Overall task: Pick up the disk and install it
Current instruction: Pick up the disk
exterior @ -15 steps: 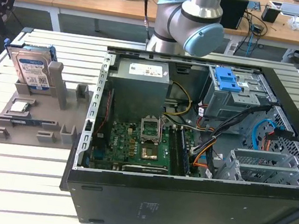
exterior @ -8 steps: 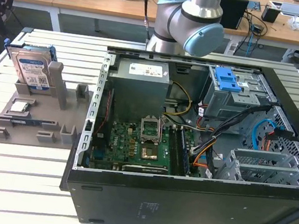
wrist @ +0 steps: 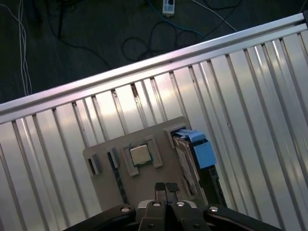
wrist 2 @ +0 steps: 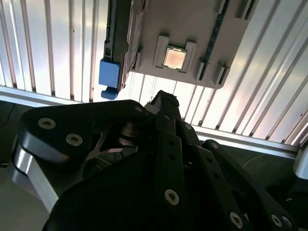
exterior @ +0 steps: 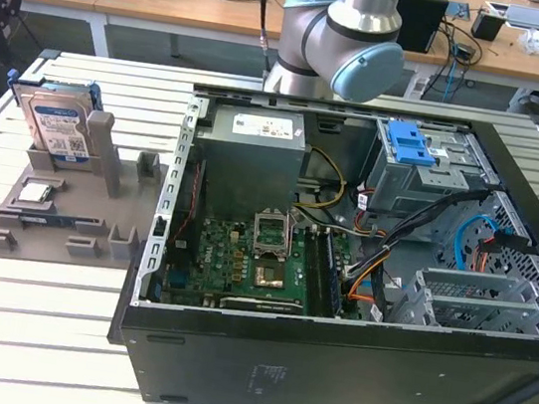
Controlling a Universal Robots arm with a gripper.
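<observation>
Disk [exterior: 57, 122] stands on edge, leaning slightly, in a slot at the far end of the grey fixture tray [exterior: 54, 232], label facing out, blue carrier bracket around it. Tray sits on the slatted table [exterior: 21, 328] at the exterior view's left, just beside the open PC case [exterior: 326, 371]. CPU chip [exterior: 35, 192] lies flat in a square pocket of the same tray, near the disk but not touching it.

Gripper [wrist: 166, 186] hangs above the tray, fingertips pressed together with nothing between them, apart from the disk. In the first wrist view the disk [wrist: 186, 161] shows edge-on with its blue tab [wrist: 203, 154] sticking out past the tray edge, CPU chip [wrist: 140, 155] beside it. Second wrist view: black gripper [wrist 2: 163, 98] body close up, chip [wrist 2: 174, 57] and blue tab [wrist 2: 109, 73] beyond it.

Inside the case: drive cage [exterior: 425, 169] with blue latch at the far corner on the exterior view's right, motherboard [exterior: 241, 263] on the floor of the case. Robot arm [exterior: 344, 32] rises behind the case.
</observation>
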